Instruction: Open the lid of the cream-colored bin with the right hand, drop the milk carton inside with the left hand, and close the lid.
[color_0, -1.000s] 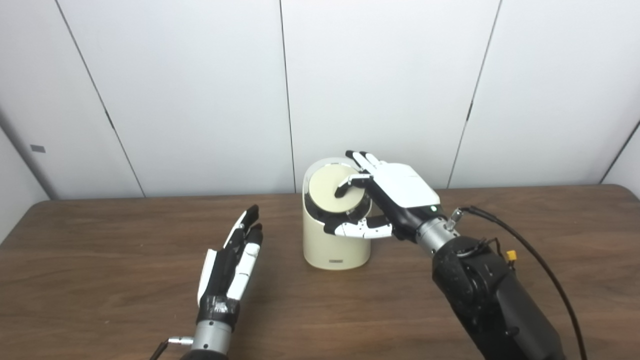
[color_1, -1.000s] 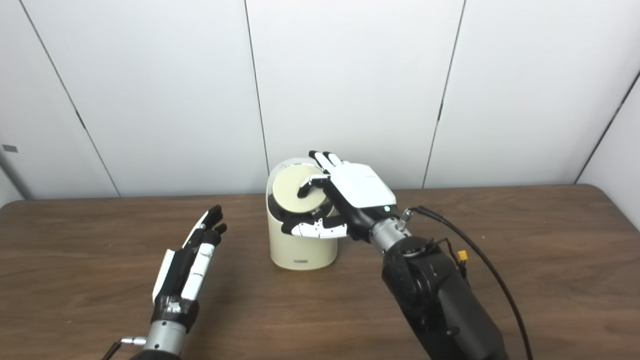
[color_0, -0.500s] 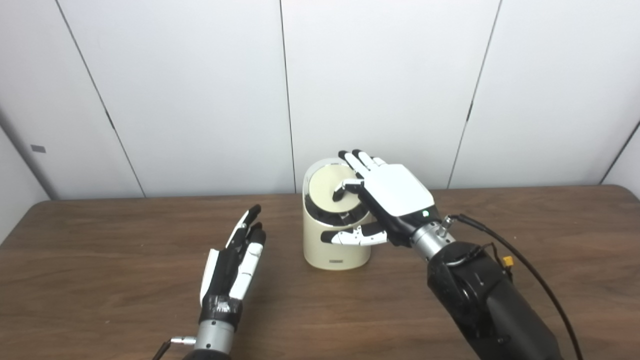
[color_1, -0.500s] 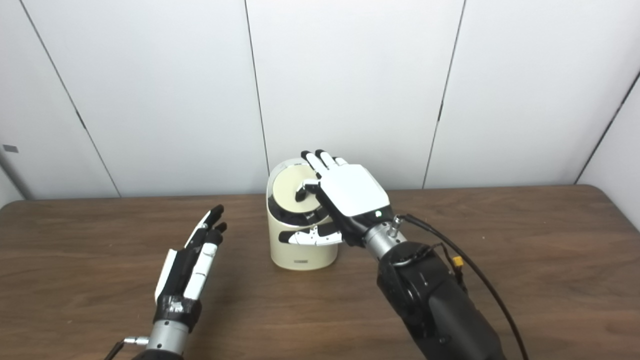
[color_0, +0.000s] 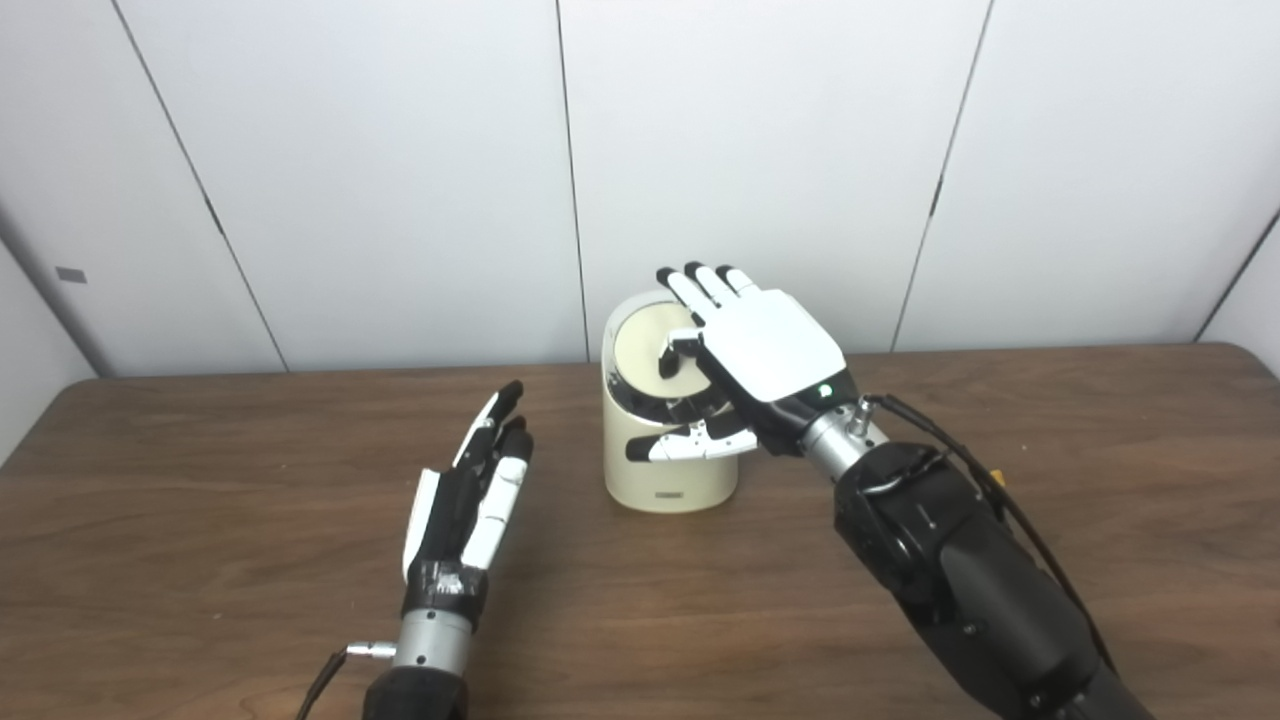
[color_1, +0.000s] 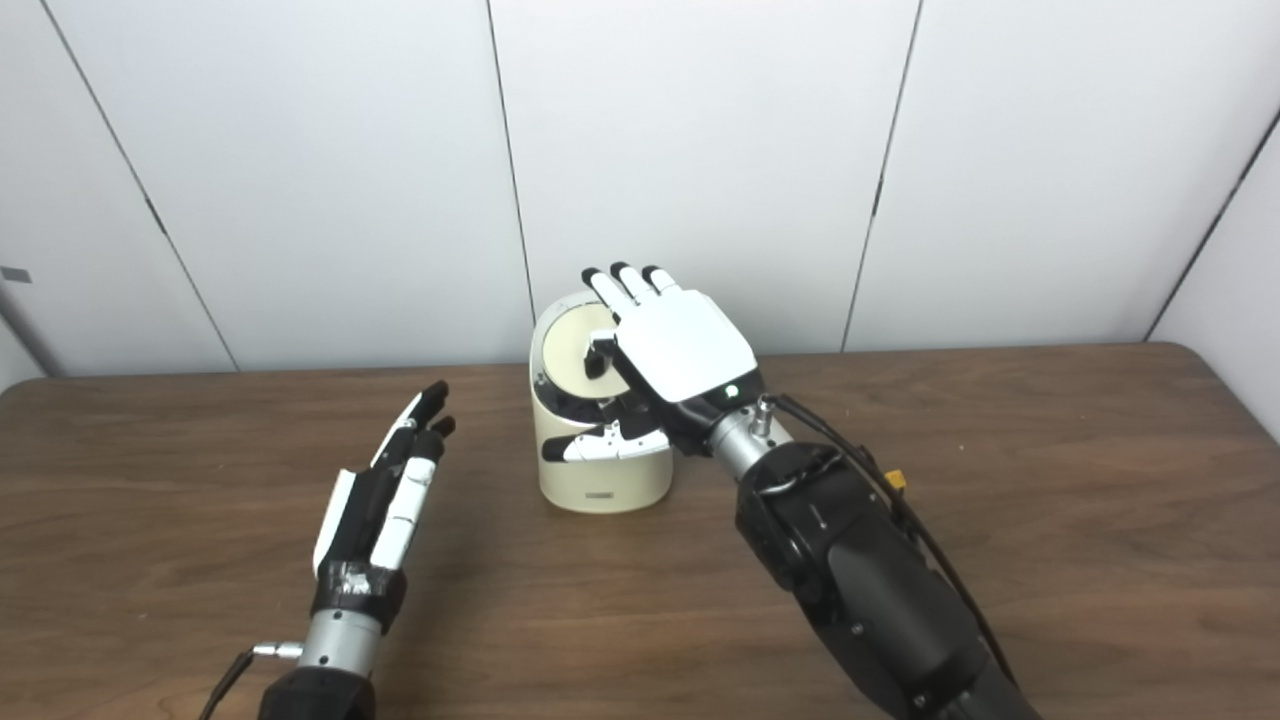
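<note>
The cream-colored bin (color_0: 665, 470) stands at the middle of the table, near its far edge. Its round lid (color_0: 640, 350) lies in the slanted top inside a dark ring. My right hand (color_0: 765, 345) is spread over the right half of the lid. One finger curls down onto the lid and the thumb reaches across the bin's front, holding nothing. My left hand (color_0: 470, 495) rests left of the bin, fingers straight and together, edge-on to the table, with nothing in it. No milk carton shows in either view.
The brown wooden table (color_0: 200, 480) runs across the whole picture, with white wall panels (color_0: 400, 150) close behind the bin. A black cable (color_0: 960, 450) loops from my right wrist along the forearm.
The camera has tipped down a little. My right hand has slid left and farther over the lid, covering more of it. The left hand has stayed put.
</note>
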